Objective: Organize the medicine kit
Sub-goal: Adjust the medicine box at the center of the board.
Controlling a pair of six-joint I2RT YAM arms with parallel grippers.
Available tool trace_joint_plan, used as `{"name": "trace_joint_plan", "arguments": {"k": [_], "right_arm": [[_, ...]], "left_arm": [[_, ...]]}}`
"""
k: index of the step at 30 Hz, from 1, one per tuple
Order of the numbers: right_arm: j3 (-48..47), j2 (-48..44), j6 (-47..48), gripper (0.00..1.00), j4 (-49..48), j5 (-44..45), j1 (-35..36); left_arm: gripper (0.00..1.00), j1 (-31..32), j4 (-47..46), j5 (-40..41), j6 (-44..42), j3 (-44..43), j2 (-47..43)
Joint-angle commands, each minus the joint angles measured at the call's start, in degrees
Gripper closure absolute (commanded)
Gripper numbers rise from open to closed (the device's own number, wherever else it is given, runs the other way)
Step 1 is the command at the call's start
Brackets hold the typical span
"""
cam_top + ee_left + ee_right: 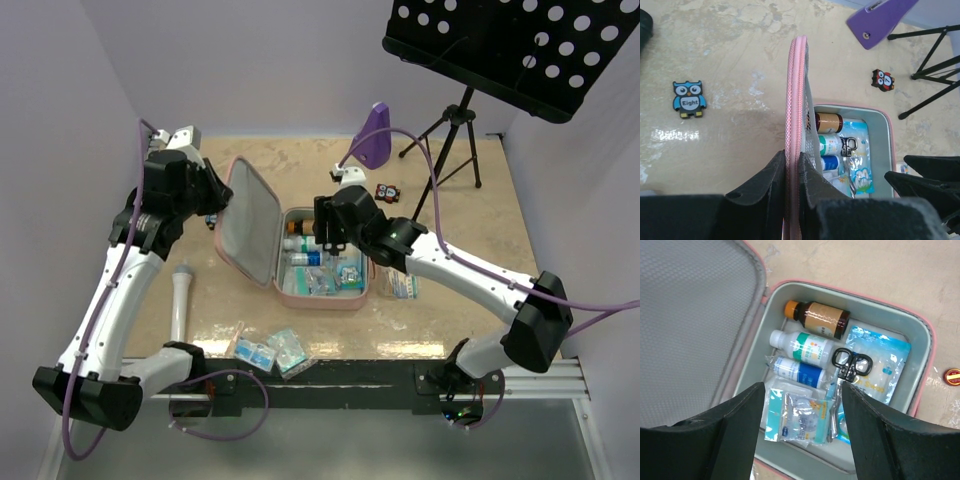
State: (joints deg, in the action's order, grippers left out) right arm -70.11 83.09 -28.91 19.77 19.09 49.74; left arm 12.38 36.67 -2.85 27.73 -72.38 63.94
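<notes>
The medicine kit [320, 300], a pink zip case, lies open at mid-table with its lid [248, 225] standing nearly upright. My left gripper [792, 157] is shut on the lid's pink rim [796, 90], one finger on each side. My right gripper [802, 387] hovers open over the tray [917, 355], holding nothing. In the tray lie a brown bottle [820, 320], a white-green bottle [805, 345], a blue-labelled bottle [800, 372], black-handled scissors [852, 362] and sealed packets [800, 417].
A purple metronome-shaped object [375, 135] and a music stand [510, 50] on a tripod stand at the back. Owl tokens [387, 191] lie near the case. Loose packets [270, 352] sit by the front edge, more [400, 285] right of the case, a grey handled object [180, 300] left.
</notes>
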Motion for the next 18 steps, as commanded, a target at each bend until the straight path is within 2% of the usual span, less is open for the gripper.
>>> {"name": "trace_joint_plan", "arguments": {"k": [1, 5, 10, 18], "right_arm": [[0.5, -1.3, -0.1, 0.33, -2.3, 3.1, -0.3], [2.9, -0.7, 0.0, 0.32, -2.5, 6.1, -1.7], [7.6, 0.1, 0.0, 0.31, -5.1, 5.2, -5.8], [11.7, 3.0, 0.0, 0.36, -10.7, -1.2, -7.3]], "left_arm": [[1.0, -0.3, 1.4, 6.5, -3.1, -5.3, -3.1], [1.0, -0.3, 2.5, 9.7, -4.2, -6.5, -4.1], [1.0, -0.3, 3.7, 11.7, -4.9, -5.7, -5.1], [1.0, -0.3, -0.5, 7.0, -2.7, 1.2, -7.8]]}}
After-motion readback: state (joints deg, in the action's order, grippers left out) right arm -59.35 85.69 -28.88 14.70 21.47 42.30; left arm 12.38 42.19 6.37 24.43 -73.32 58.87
